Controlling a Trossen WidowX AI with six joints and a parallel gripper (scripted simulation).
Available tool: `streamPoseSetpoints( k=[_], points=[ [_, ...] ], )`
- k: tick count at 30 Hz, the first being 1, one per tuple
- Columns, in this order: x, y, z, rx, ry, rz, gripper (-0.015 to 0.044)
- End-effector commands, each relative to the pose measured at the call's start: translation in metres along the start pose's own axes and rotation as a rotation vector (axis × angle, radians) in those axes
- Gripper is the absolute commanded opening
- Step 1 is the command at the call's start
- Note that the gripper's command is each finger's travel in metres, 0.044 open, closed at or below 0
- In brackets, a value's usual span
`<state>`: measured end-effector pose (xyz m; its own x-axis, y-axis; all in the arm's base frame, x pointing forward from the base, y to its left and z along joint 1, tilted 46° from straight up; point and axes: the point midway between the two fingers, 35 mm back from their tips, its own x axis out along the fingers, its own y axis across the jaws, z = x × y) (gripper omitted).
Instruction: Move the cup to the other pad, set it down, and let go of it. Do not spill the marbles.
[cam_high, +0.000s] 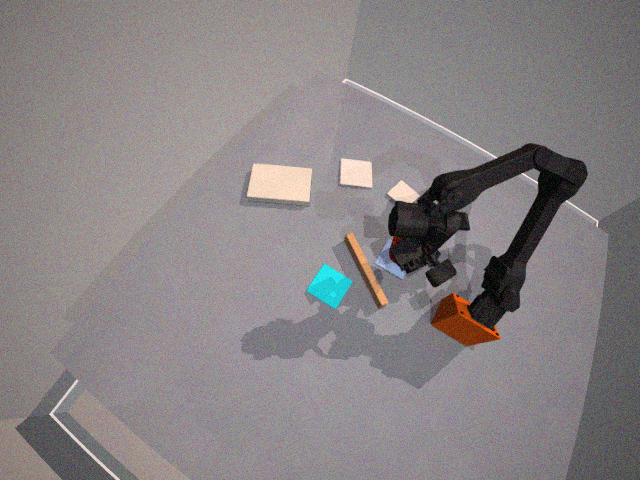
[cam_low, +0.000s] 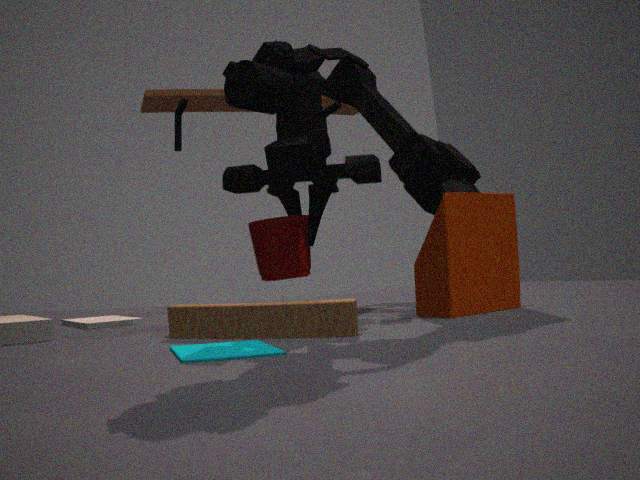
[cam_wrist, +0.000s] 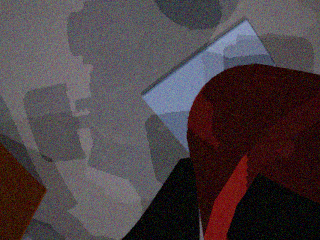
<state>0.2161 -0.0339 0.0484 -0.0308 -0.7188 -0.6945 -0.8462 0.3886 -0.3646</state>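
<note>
In the top view, saw a sliver of the red cup (cam_high: 395, 240) (cam_low: 281, 250) (cam_wrist: 260, 100) beneath the arm, over or near the blue pad (cam_high: 388, 263) (cam_wrist: 170, 92). Found the cyan pad (cam_high: 329, 285) (cam_low: 227, 351) across the wooden bar (cam_high: 366, 270) (cam_low: 263, 320), and took that for the goal. Judged from this layout: placed the bar between the pads to force a lift rather than a slide.

In the exterior view, found the cup clear of the table, higher than the bar, hanging from the gripper (cam_high: 413, 264) (cam_low: 305, 227) (cam_wrist: 217, 212). Probably carried at that height to pass over the bar without a knock. Looked dark red, plain and smooth-sided, slightly narrower at the base, with a modest lean. Could not make out any marbles; judged a level, gentle carry wise, given the risk of spilling with more tilt.

In the wrist view, noted black fingers clamped on the cup, seemingly on either side of its wall, with a brighter red strip between. Likely gripped there to leave the underside free for setting down. Showed a rounded, deep red form, mostly in shade, partly covering the blue pad; could not see its contents.
</note>
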Motion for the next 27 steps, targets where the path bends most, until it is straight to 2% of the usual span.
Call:
streamPoseSetpoints(
  k=[1,27],
  points=[
    [-0.002,-0.002,0.01,0.008,-0.011,0.001,0.0],
    [-0.003,-0.006,0.053,0.011,-0.014,0.001,0.0]
  ],
)
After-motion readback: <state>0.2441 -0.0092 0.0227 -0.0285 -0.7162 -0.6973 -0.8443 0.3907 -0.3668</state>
